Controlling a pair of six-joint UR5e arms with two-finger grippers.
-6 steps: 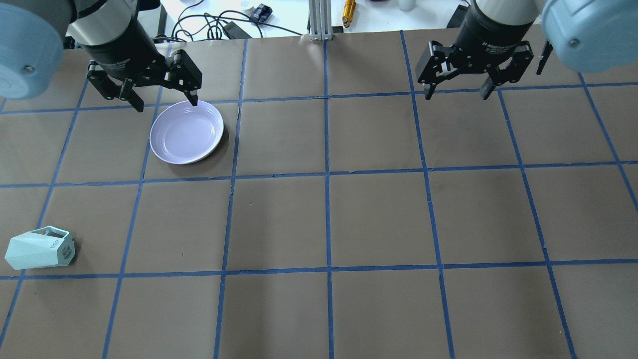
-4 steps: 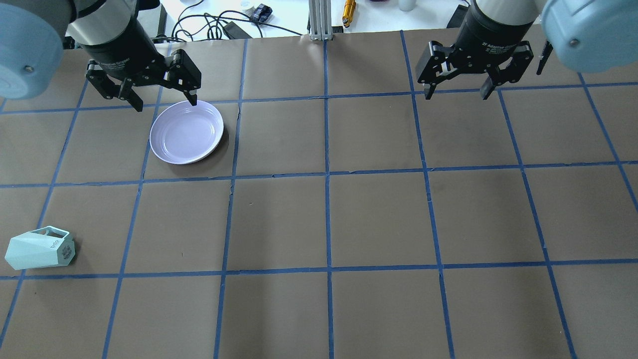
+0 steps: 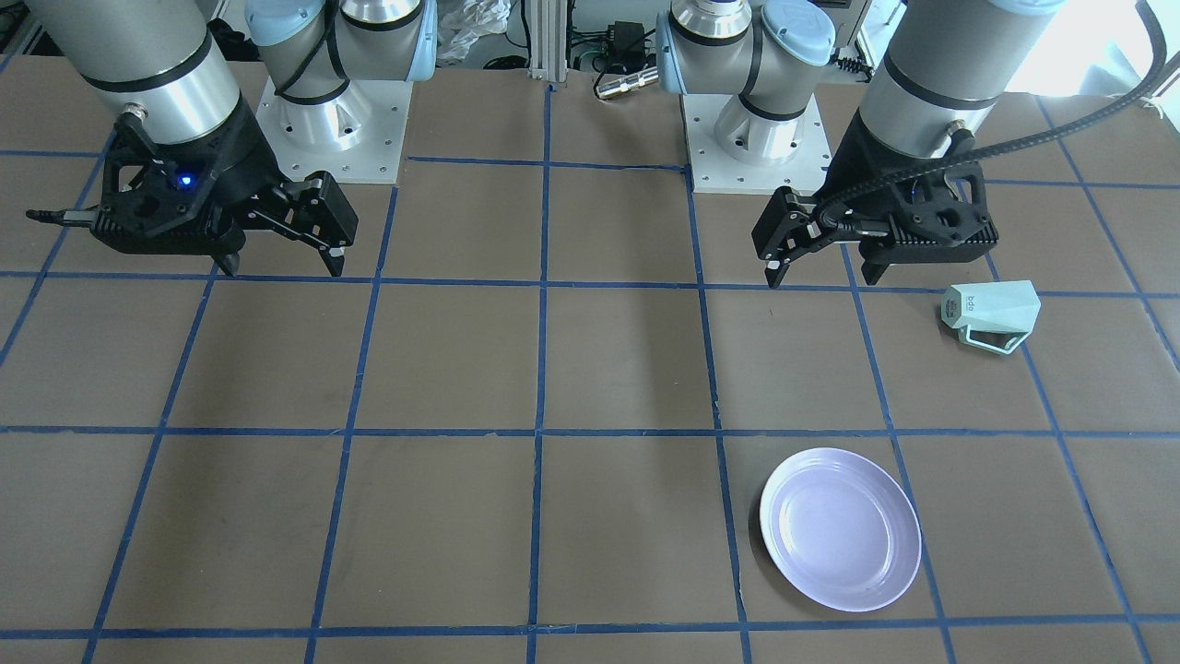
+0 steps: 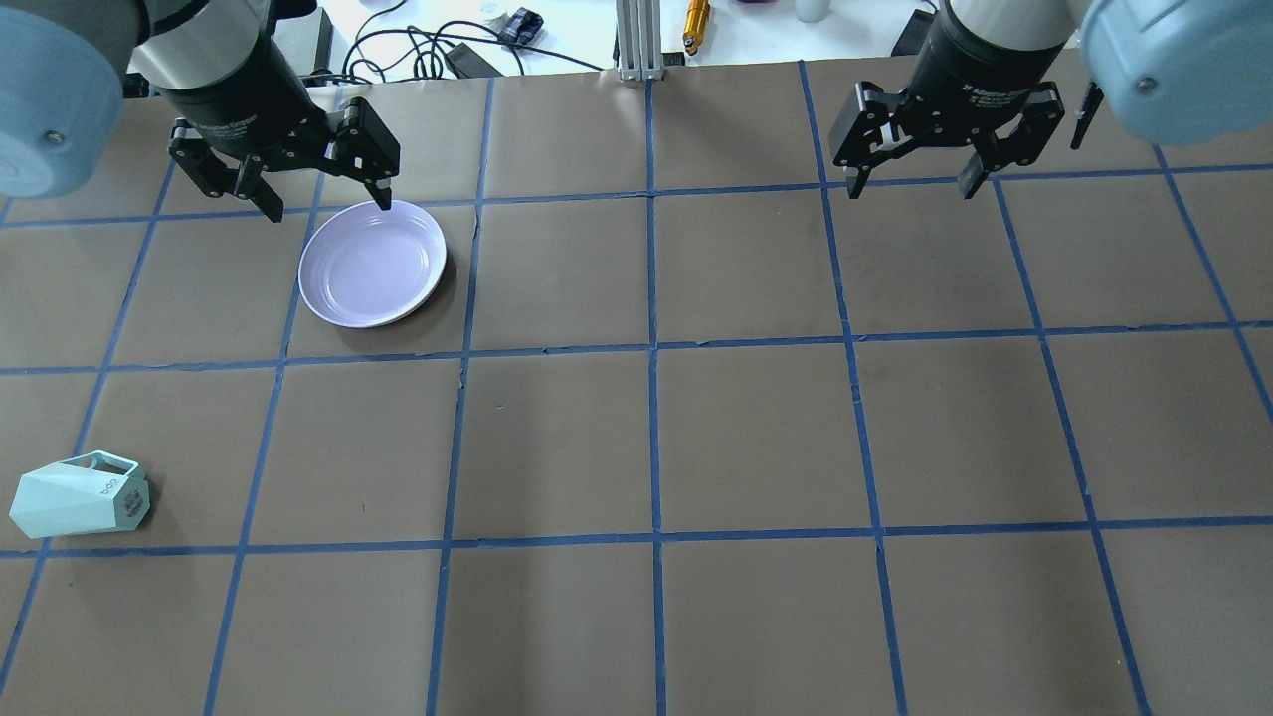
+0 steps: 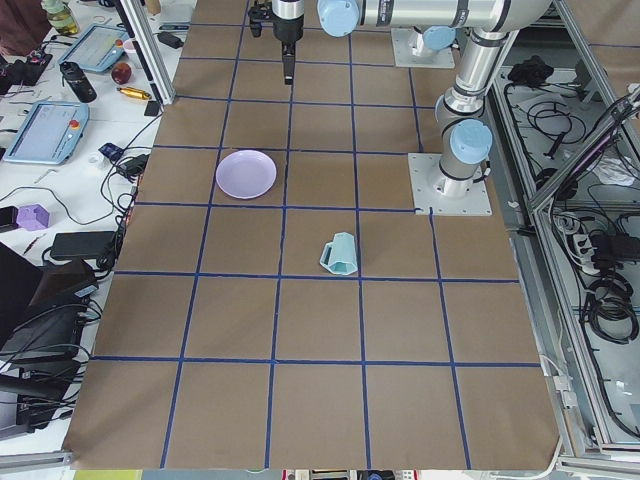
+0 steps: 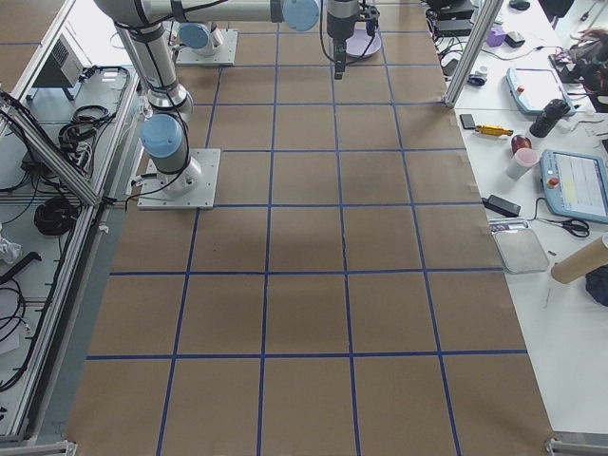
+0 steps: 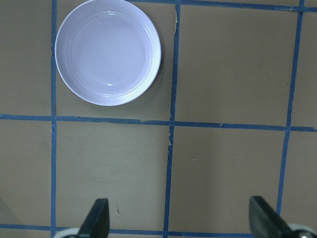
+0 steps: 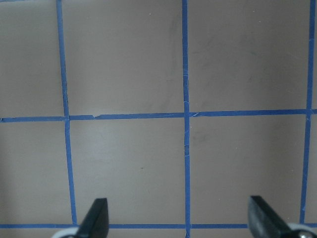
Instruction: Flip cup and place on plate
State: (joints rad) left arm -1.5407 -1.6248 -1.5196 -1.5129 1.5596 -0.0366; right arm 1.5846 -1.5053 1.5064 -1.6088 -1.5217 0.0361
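Observation:
The mint-green cup [image 4: 80, 494] lies on its side near the table's left edge, base toward the middle and handle on the far side. It also shows in the front view [image 3: 991, 314] and the left side view [image 5: 340, 254]. The lavender plate [image 4: 373, 264] sits empty and flat farther out; it also shows in the front view [image 3: 841, 528] and the left wrist view [image 7: 108, 51]. My left gripper [image 4: 328, 207] is open and empty, high above the table by the plate's far rim, well away from the cup. My right gripper [image 4: 910, 189] is open and empty over bare table on the right.
The table [image 4: 656, 438] is brown paper with a blue tape grid. An aluminium post [image 4: 636, 40], cables and small tools lie beyond its far edge. The two arm bases [image 3: 756, 138] stand on the robot's side of the table.
My left gripper has not moved. The cup, the plate and the right gripper have not moved.

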